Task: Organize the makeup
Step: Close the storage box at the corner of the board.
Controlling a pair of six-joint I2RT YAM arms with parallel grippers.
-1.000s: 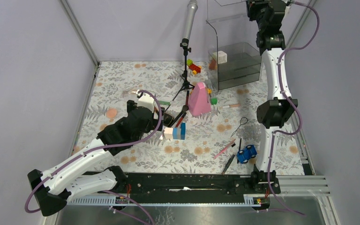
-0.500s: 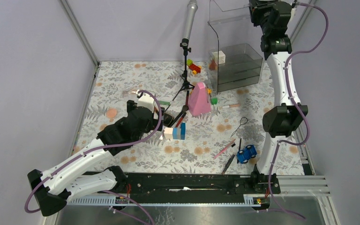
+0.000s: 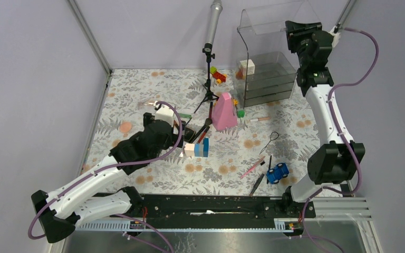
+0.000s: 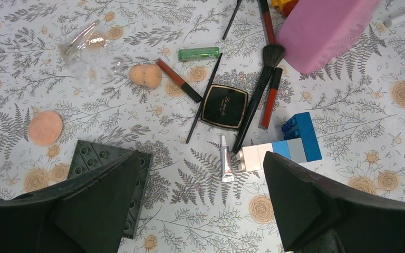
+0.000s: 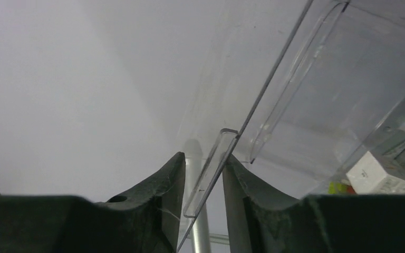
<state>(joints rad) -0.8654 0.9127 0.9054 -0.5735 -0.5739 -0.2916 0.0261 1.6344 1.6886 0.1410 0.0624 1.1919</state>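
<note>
The makeup lies scattered on the floral mat. Under my left gripper (image 4: 201,158) are a black compact (image 4: 224,106), a green tube (image 4: 199,54), a fluffy brush (image 4: 261,87), a red gloss (image 4: 270,100), a small tube (image 4: 225,166) and peach sponges (image 4: 45,127). That left gripper (image 3: 175,126) hovers open above them, holding nothing. More pencils (image 3: 252,167) lie at the front right. My right gripper (image 3: 297,27) is high at the back. The raised clear lid (image 5: 213,168) of the organizer (image 3: 266,74) runs between the jaws of this right gripper (image 5: 204,158). They stand slightly apart, with a gap on the left side.
A tall pink cone (image 3: 224,112) and a microphone stand (image 3: 209,58) are mid-table. Toy blocks (image 4: 290,145), a dark studded plate (image 4: 100,168) and a blue toy car (image 3: 277,172) lie among the makeup. A white box (image 3: 247,65) sits in the organizer.
My right gripper has come toward the front with the lid's edge, and its jaws have widened. The left arm has not moved.
</note>
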